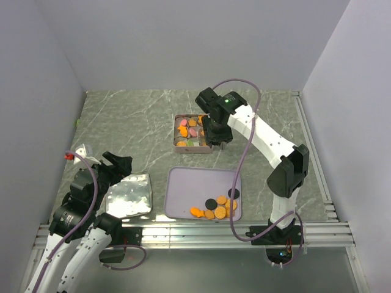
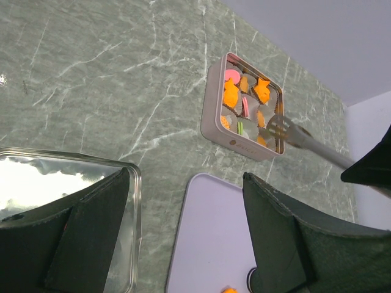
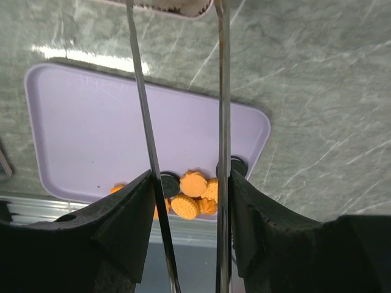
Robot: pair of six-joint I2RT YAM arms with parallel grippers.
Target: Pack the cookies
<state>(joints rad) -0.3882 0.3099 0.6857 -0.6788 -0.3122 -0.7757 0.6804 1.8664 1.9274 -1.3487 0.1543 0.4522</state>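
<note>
Clasping metal tongs point(image 3: 223, 91), right gripper point(image 3: 189, 195) holds them over the square tin point(image 2: 209, 110).

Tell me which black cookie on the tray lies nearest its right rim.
The far black cookie, beside the tray rim; the near black cookie sits left, among orange rounds.

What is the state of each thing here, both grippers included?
square tin: open, cookies in its cups
silver lid: off, lying beside the tray
tray: mostly bare, cookies in one corner
tongs: arms apart, tip over the tin
left gripper: open, empty
right gripper: holding the tongs
</note>
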